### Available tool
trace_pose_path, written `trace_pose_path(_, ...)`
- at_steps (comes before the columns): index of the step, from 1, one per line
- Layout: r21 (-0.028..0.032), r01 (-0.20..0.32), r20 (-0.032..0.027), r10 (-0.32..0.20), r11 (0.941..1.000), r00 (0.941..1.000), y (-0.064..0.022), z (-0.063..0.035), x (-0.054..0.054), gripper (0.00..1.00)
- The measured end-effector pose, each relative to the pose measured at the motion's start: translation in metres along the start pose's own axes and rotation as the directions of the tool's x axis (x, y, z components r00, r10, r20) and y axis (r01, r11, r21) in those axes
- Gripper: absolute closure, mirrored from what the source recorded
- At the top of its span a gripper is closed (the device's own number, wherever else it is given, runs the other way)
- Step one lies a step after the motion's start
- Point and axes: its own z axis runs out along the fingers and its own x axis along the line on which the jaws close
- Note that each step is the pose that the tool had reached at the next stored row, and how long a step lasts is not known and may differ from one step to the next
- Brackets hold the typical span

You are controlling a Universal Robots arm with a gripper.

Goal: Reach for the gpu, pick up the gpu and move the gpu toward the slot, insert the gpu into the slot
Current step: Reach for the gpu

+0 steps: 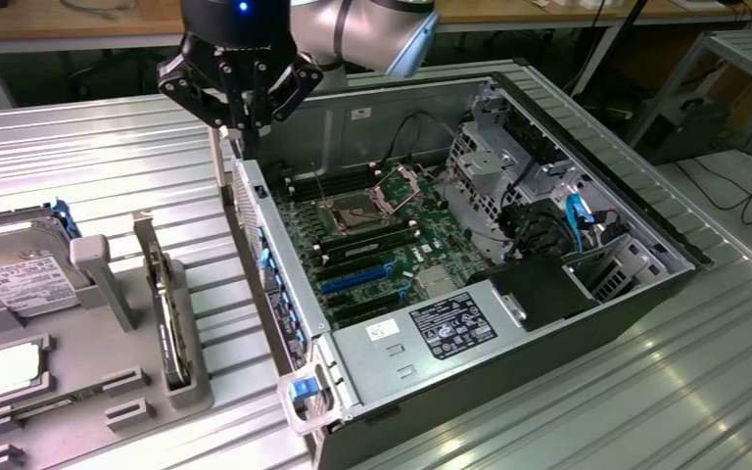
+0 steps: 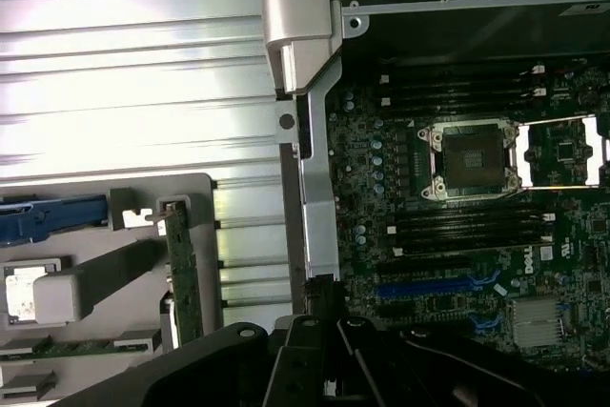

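The gpu [image 1: 167, 311] is a thin dark card standing on its edge in a grey holder tray [image 1: 89, 401] at the exterior view's left; in the wrist view the gpu [image 2: 180, 269] shows its green edge. The slot [image 1: 357, 278] is a bright-blue strip on the motherboard inside the open computer case, and the wrist view shows the slot [image 2: 434, 285] too. My gripper [image 1: 248, 125] hangs over the case's left wall, well above and behind the gpu, with its fingertips together and nothing between them. In the wrist view the gripper [image 2: 322, 300] sits between the tray and the motherboard.
A silver hard drive [image 1: 17, 269] with a white label and a square processor [image 1: 11, 367] lie on the same tray. The case's metal side wall [image 1: 265, 255] stands between the tray and the motherboard. A processor socket [image 1: 350, 211], black memory strips and a power supply [image 1: 448, 328] surround the slot.
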Motion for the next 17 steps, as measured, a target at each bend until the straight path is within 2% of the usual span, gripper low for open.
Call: trace_pose_path(17, 0.0000, 0.000, 0.0000, 0.000, 1.0000, 1.0000, -0.0019, -0.0007, 0.025, 0.89)
